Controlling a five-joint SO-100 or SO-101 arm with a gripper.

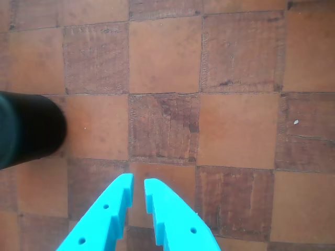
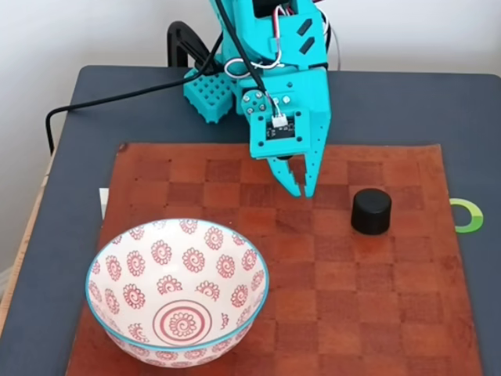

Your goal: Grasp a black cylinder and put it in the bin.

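Brown leather checkerboard mat [image 2: 329,313], worn and creased, covers most of a dark grey table [image 2: 391,102] set against a pale wall. Over the mat's far half hangs the turquoise plastic two-finger gripper [image 2: 301,182], tips pointing down and clear of the surface; in the other view the gripper [image 1: 137,191] has its jaws nearly pressed together with only a thin slit between them, and nothing is pinched.

The short matte black cylinder [image 2: 371,211] stands upright on one flat end, off to the right of the jaws in the fixed view and a little nearer the camera, apart from them. In the other view the black cylinder [image 1: 29,128] sits at the left edge, beside the fingers, not between them, so the gripper is not lined up for a grasp, and the jaws would likely need to spread first.

The large round white bowl with red spiral motifs and a thin blue rim [image 2: 94,266] waits on the opposite side of the jaws, near the front corner of the mat, open side up and empty, well apart from the cylinder. A small green ring mark [image 2: 472,216] lies just beyond the mat's right edge.
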